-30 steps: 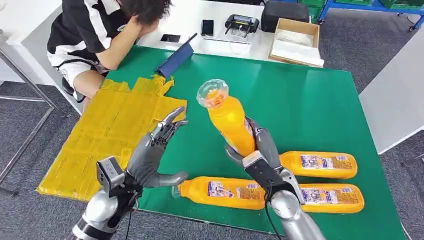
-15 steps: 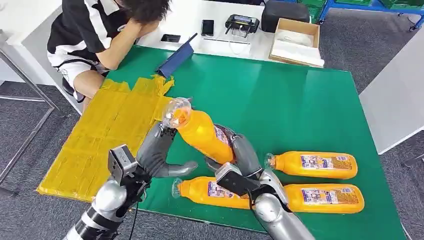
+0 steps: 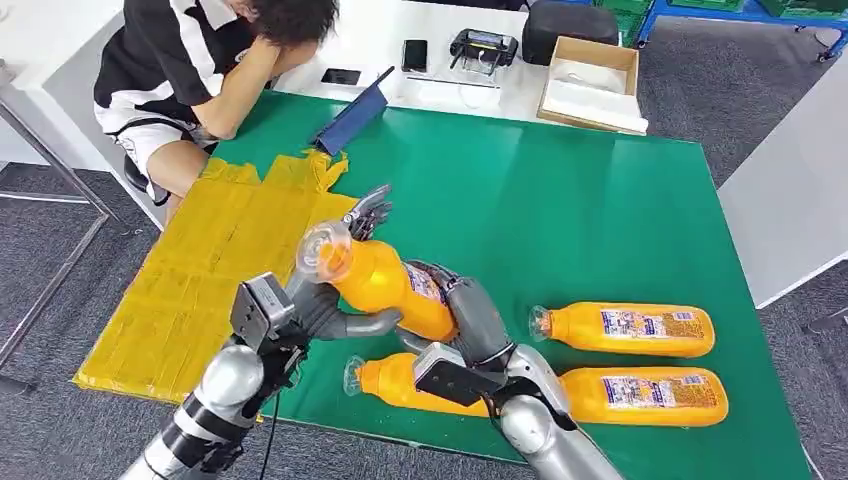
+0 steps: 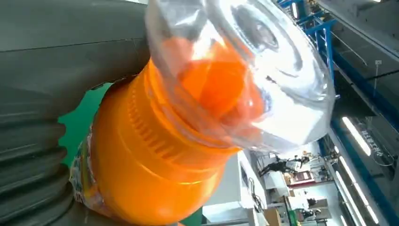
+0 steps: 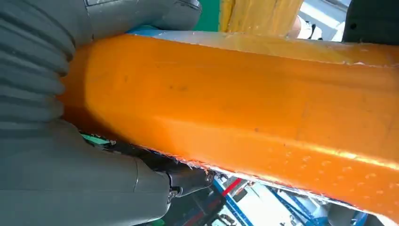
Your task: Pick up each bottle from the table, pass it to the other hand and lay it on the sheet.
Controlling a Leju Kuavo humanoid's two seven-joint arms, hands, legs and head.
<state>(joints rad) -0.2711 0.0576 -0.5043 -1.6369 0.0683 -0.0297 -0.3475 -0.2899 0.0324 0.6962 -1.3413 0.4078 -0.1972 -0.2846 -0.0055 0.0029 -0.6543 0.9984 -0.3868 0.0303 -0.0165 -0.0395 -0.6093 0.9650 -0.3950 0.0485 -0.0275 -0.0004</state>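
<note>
Right hand (image 3: 462,318) grasps the orange bottle (image 3: 385,283) by its lower body, cap tilted toward 10 o'clock for handover; left hand (image 3: 325,300) cups the neck, fingers not yet clenched. Yellow sheet (image 3: 210,270) lies at 9 o'clock

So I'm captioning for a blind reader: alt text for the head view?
A right robot hand holds an orange bottle tilted toward the left robot hand above a green table. Three more bottles lie there, beside a yellow sheet.
</note>
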